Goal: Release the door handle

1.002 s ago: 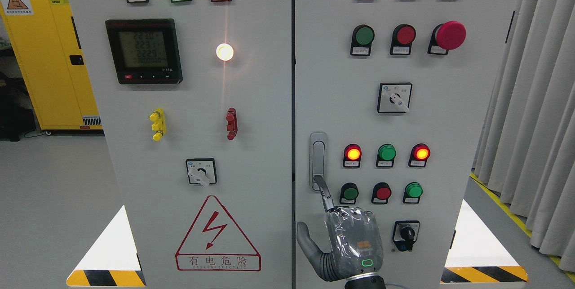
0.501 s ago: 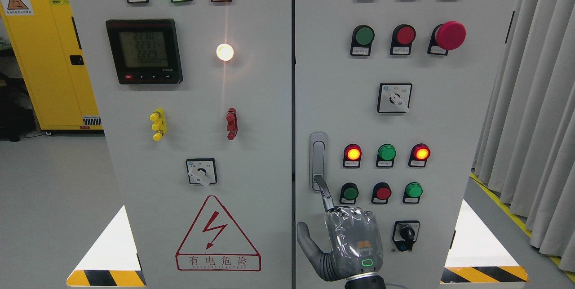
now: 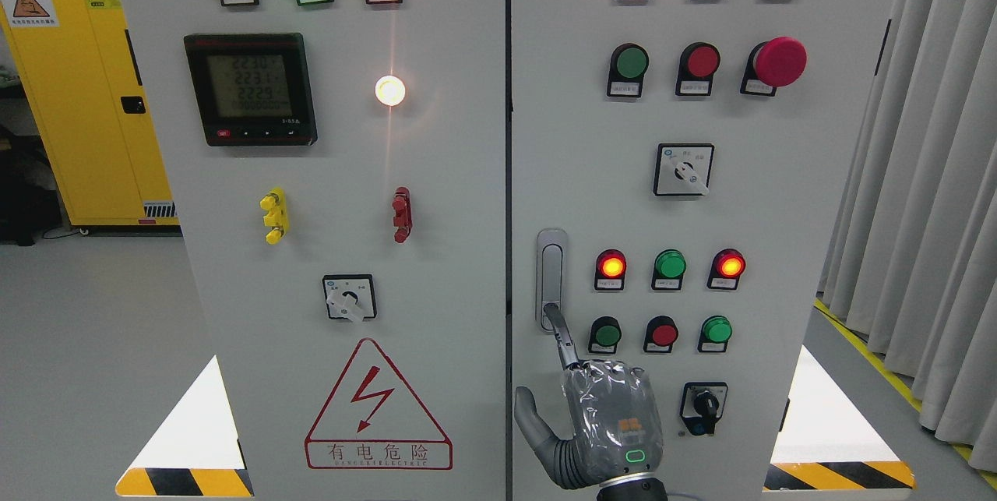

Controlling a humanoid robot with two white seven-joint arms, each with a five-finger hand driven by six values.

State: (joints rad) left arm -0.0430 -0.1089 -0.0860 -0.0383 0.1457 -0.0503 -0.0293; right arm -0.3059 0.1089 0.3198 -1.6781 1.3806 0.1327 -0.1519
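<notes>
Where the cabinet's right door (image 3: 685, 205) meets the middle seam, the door handle (image 3: 551, 276) sits upright, left of a lit red lamp (image 3: 611, 265). Below the handle, the right hand (image 3: 600, 423) points one finger (image 3: 559, 331) up, its tip touching the handle's lower end (thumb out, remaining fingers hidden, nothing grasped).
</notes>
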